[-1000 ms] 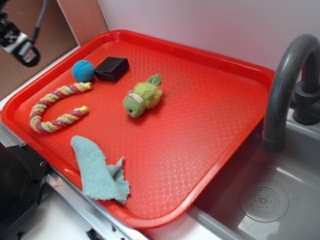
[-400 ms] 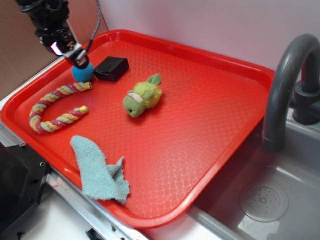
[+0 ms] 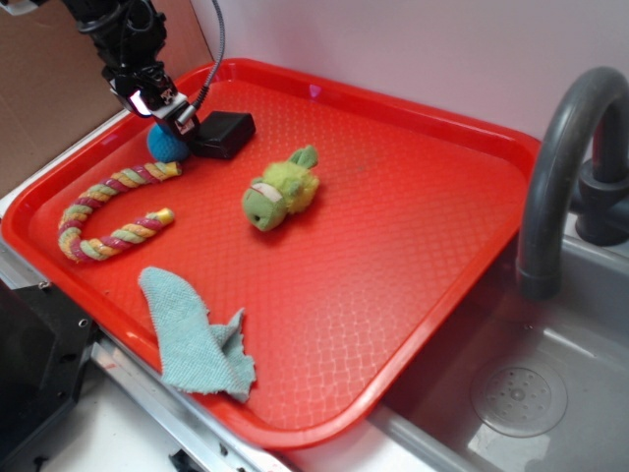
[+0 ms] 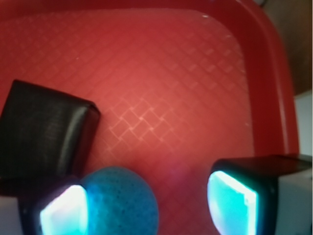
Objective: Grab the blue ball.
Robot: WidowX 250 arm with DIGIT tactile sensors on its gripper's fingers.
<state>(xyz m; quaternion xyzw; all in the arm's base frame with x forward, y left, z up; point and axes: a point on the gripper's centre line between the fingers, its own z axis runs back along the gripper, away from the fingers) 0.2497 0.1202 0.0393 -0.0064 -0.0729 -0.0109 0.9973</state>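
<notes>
Two fingertips (image 4: 62,214) frame my wrist view, glowing teal at the bottom corners, and they stand spread apart with bare tray between them. My gripper (image 4: 146,208) is wide, pinching nothing. The blue ball (image 4: 122,203) sits low in that view, hard against my left-hand pad and off-centre in the gap; the other pad is well clear of it, so the ball is not yet centred between them. Just beyond the ball lies the small black box (image 4: 46,129), its near corner almost touching the ball and close to my finger.

From the outside view, my gripper (image 3: 169,113) hangs right over the blue ball (image 3: 165,145) at the far left corner of the red tray (image 3: 413,246), with the black box (image 3: 222,134) just beside it. Nearer the camera lie the light teal rag (image 3: 192,334), the striped rope toy (image 3: 108,211) whose end reaches nearly to the ball, and the green plush (image 3: 279,189) toward the middle.

I judge the approach mostly done: I am over the ball and low. What is left is a small sideways shift to centre it, the last drop, the squeeze and the lift. The box crowding one finger looks like the main risk.
</notes>
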